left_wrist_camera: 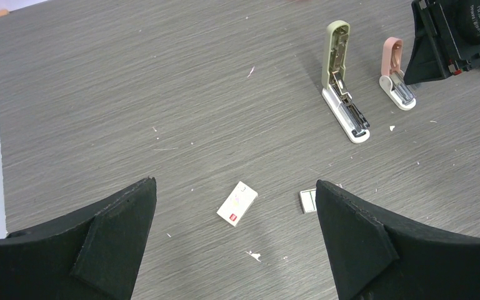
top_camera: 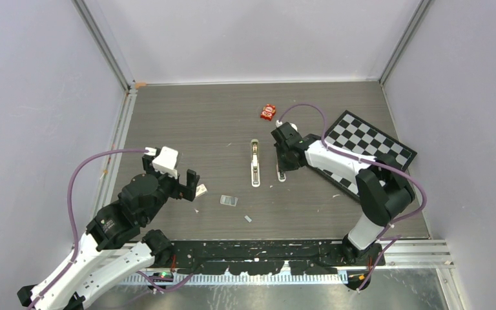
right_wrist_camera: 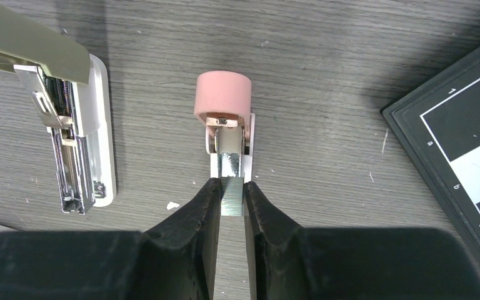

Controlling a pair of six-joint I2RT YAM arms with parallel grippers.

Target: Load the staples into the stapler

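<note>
The olive-grey stapler (top_camera: 255, 163) lies open mid-table, its metal channel showing; it also shows in the left wrist view (left_wrist_camera: 340, 81) and the right wrist view (right_wrist_camera: 56, 125). My right gripper (right_wrist_camera: 231, 190) is shut on a small silvery block of staples (right_wrist_camera: 231, 199) and holds it over the channel of the shorter pink-and-white piece (right_wrist_camera: 224, 100), just right of the stapler. Another square block of staples (top_camera: 229, 200) and a tiny strip (top_camera: 248, 219) lie on the table. My left gripper (left_wrist_camera: 234, 182) is open and empty above the table at the left.
A small white-and-red box (left_wrist_camera: 237, 203) lies under my left gripper. A red packet (top_camera: 268, 112) lies further back. A checkerboard (top_camera: 368, 148) lies at the right under my right arm. Walls close off three sides.
</note>
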